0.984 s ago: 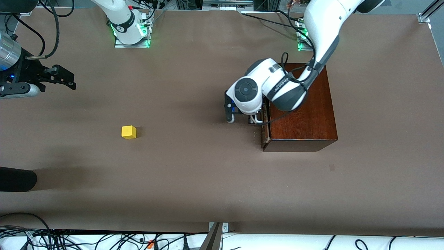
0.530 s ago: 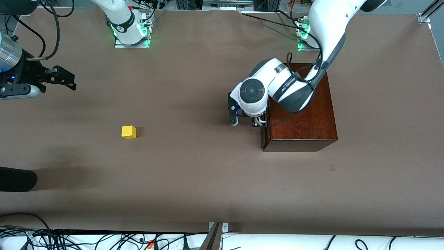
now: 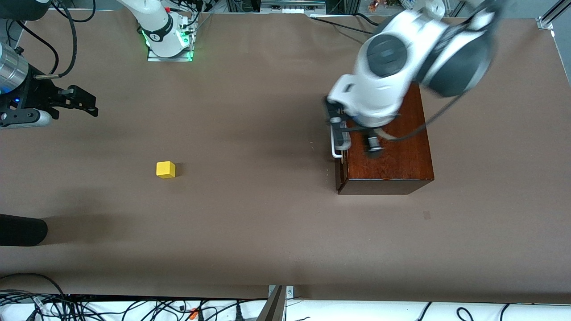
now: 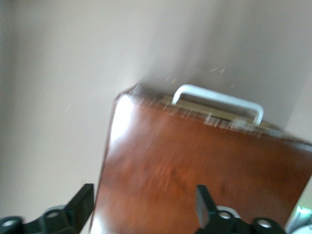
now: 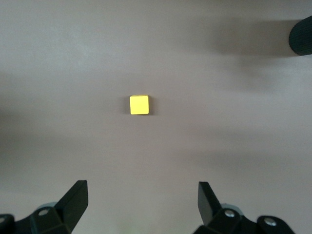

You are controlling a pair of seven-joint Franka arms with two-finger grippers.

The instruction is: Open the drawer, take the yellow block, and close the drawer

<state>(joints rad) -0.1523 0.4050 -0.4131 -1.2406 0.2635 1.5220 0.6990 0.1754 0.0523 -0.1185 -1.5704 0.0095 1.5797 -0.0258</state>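
Observation:
The yellow block point(image 3: 165, 170) lies alone on the brown table toward the right arm's end; it also shows in the right wrist view point(image 5: 139, 104). The dark wooden box point(image 3: 392, 160) stands toward the left arm's end. Its drawer front point(image 3: 341, 176) sits pushed in against the box, and the white handle point(image 3: 335, 150) sticks out; only a thin pale strip shows by the handle point(image 4: 219, 100). My left gripper point(image 3: 357, 142) is open and empty, raised over the box top point(image 4: 195, 170). My right gripper point(image 3: 87, 101) is open and empty above the table, with the block ahead of its fingers point(image 5: 75, 200).
A black rounded object point(image 3: 20, 229) pokes in at the table's edge at the right arm's end, nearer to the camera than the block; it also shows in the right wrist view point(image 5: 302, 36). Cables point(image 3: 134, 307) lie along the near edge.
My left gripper pushed the slightly open drawer in, then let go of the handle and rose quickly over the box. The right arm and the yellow block have not moved.

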